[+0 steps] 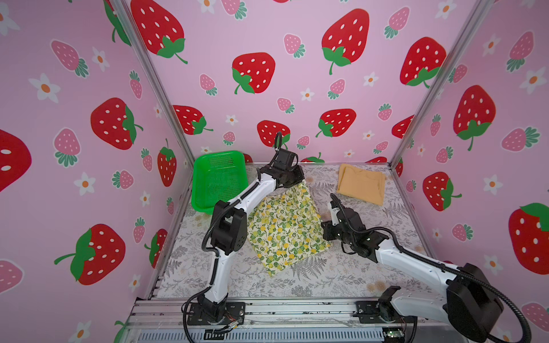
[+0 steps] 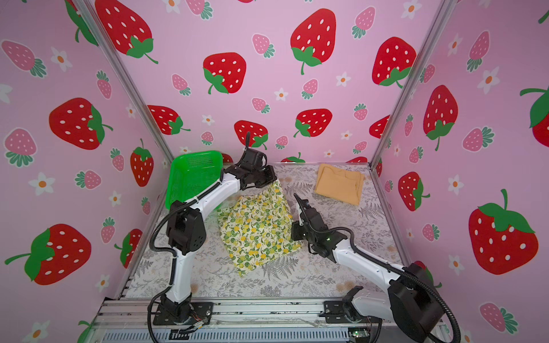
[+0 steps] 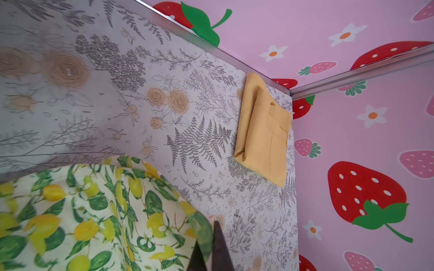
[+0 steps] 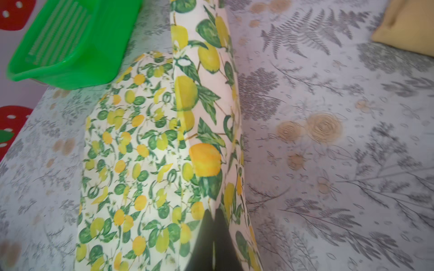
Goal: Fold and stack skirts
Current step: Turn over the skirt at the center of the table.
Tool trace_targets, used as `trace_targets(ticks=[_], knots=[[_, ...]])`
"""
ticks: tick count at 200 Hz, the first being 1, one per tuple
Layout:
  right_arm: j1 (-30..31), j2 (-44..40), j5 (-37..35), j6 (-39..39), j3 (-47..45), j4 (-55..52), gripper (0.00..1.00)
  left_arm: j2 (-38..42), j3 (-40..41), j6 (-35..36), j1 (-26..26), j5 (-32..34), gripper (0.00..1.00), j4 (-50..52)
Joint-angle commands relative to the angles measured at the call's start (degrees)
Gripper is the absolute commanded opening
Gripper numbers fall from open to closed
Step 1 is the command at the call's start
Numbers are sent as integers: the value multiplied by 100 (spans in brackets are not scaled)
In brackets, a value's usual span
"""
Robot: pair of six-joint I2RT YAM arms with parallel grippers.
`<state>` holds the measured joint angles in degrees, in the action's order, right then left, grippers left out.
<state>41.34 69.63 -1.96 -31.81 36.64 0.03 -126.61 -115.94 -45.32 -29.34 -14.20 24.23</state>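
L gripper is clamped on one corner of the lemon skirt and holds it up above the table toward the back. From there the cloth hangs in a taut, tent-like sheet down to the surface. Left wrist view: cloth edge pinched betw. the dark fingertips. R gripper is closed too, gripping the skirt's right-hand edge, lower & nearer the front. Right wrist view: a raised fold of print runs up from the black fingers, which are shut on its near end. So the skirt spans betw. both grippers at mid-table, w/ its front corner lying flat on the surface. Fabric is thin cream cloth w/ small yellow lemons + green leaves and soft creases. Mustard skirt lies folded in a flat, roughly rectangular pad at the back right corner, well apart from both grippers. It's plain & matte, w/ layered edges showing. Green basket is rigid plastic mesh w/ a rounded rim, stands upright at back left, just beside the L arm. Table cover is pale w/ grey fern & beige rose print.
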Motion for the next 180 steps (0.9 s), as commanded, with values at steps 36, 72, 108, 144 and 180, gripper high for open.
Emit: trace_targets(ticks=[36,72,108,144,180], knots=[[-1169,149,345,-203,-310,30,0,-1497,-1905,-904,-255,-458,0,-769],[-2055,610,500,-40,-275,224,0,-2241,-2587,-1358,-246,-1046,18,-1423],[-2859,1168,689,70,-171,365,0,-1635,-1808,-1236,-95,-1241,48,-1457],[-3382,834,419,198,-132,312,14,101,279,-793,248,-891,99,-1697],[-3464,408,-33,548,144,99,67,1487,1963,-334,542,-642,99,-1450]])
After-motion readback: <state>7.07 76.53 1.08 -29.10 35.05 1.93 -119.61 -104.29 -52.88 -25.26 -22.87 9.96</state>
